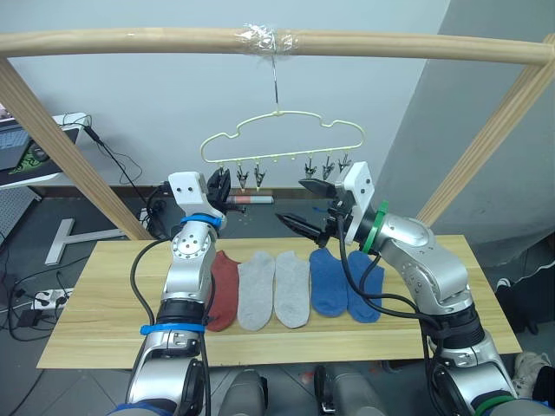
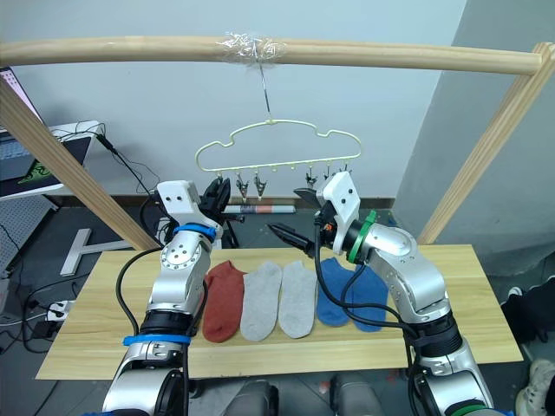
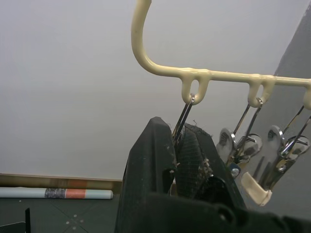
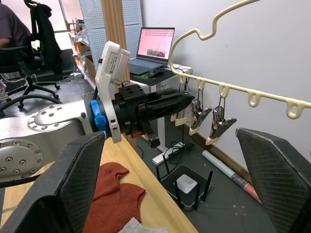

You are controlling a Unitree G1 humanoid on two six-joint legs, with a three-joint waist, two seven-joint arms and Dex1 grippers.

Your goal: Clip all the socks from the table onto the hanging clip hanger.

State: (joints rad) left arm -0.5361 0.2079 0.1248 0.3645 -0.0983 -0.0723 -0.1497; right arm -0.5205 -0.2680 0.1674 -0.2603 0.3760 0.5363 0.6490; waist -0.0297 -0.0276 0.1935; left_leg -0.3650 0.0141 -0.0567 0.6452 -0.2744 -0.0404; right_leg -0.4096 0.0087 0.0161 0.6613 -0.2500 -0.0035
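Socks (image 1: pixel 276 289) lie across the plank table (image 1: pixel 104 303) beneath a pole frame (image 1: pixel 130 41).

You find no text you can read anywhere here. The laptop (image 4: pixel 154 44) screen shows lines of writing under a pink band, but they are too small for you to make out.

A round wooden pole frame (image 1: pixel 130 41) spans overhead, tape (image 1: pixel 263 38) wrapped at its middle. Behind, an open laptop (image 4: pixel 151 48) sits on a desk, cables (image 1: pixel 30 303) trail on the floor, and a rolled tube (image 3: pixel 53 193) lies along the wall.
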